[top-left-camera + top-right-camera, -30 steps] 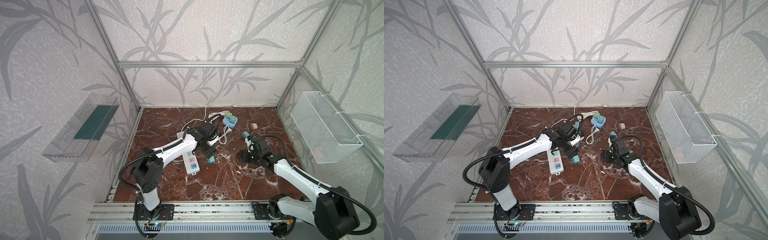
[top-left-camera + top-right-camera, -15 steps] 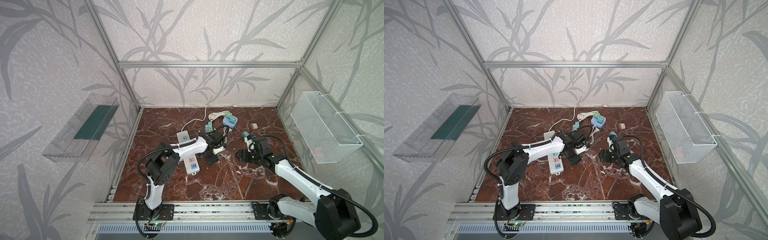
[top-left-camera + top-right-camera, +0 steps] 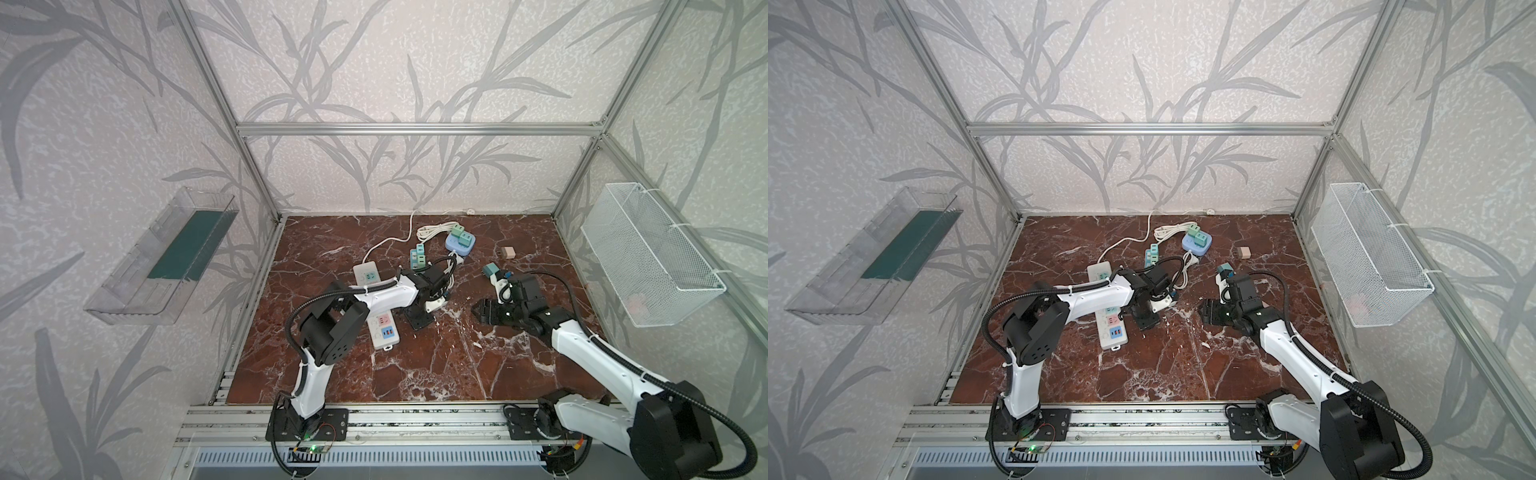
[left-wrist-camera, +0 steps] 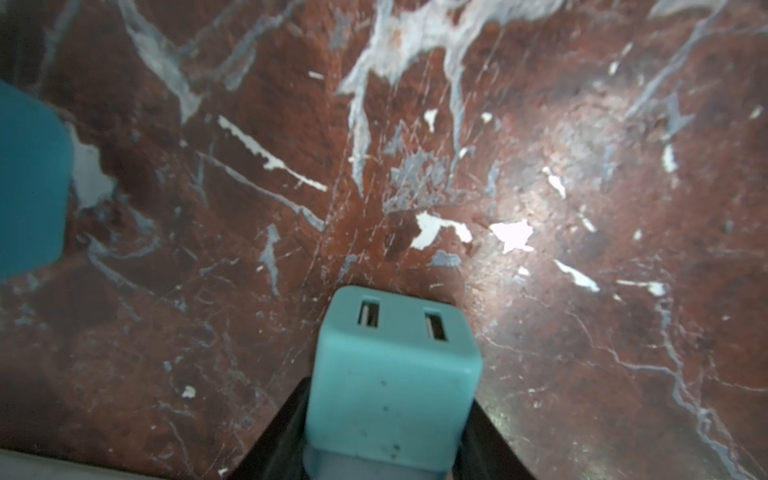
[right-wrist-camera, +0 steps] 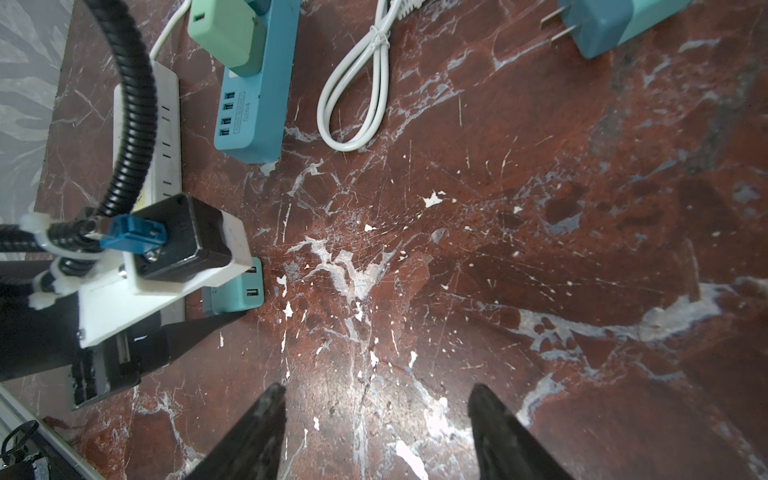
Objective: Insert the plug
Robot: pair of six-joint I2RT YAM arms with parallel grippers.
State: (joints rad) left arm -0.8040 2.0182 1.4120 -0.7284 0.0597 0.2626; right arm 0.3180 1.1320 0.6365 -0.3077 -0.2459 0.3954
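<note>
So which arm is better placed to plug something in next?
Left: the left gripper holds the teal plug beside the white power strip. The right gripper hangs open and empty, farther off.

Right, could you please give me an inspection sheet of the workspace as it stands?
Surface: red-brown marble tabletop, scuffed.
Job's things: teal charger in the left gripper; white power strip partly under the left arm; second teal plug lying loose, prongs exposed.
Clutter: blue power strip carrying green chargers; round blue socket hub; beige block.
Grippers: left closed on the teal charger's sides; right gripper open, empty.
Cables: looped white cord; white lead running to the back wall.
Surroundings: clear tray on the left wall; wire basket on the right wall.
</note>
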